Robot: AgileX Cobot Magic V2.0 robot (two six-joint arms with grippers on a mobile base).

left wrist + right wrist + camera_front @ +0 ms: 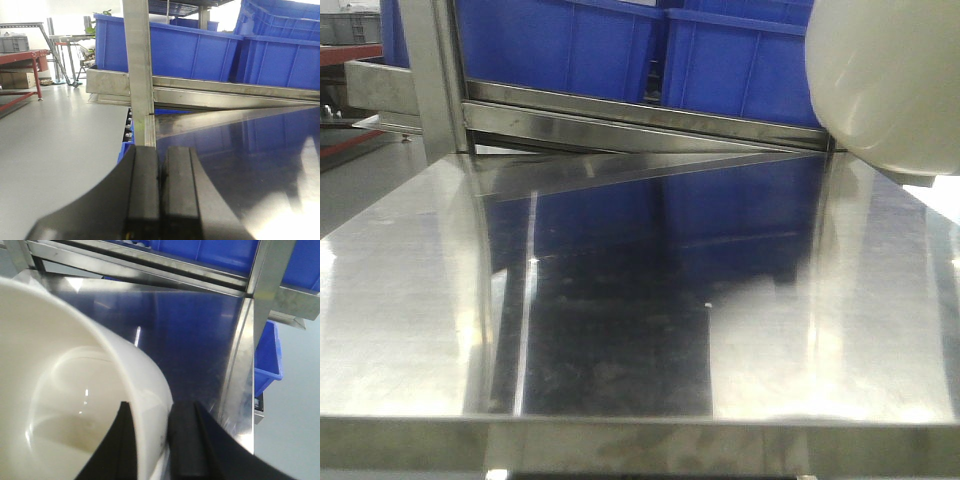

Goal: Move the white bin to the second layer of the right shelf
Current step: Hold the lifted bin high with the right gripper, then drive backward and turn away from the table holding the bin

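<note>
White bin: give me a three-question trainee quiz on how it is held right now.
1. True or false: the left gripper holds the white bin.
2. The right gripper has its fingers: A both inside the bin; B one each side of its wall; C clear of the bin.
3. Fill in: the crates on the rack are ___ in colour.
Key: 1 false; 2 B; 3 blue.

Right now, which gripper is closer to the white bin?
Right. The right gripper pinches the wall of the white bin, one finger inside, one outside. The left gripper is shut and empty near the left edge of the steel tabletop.
</note>
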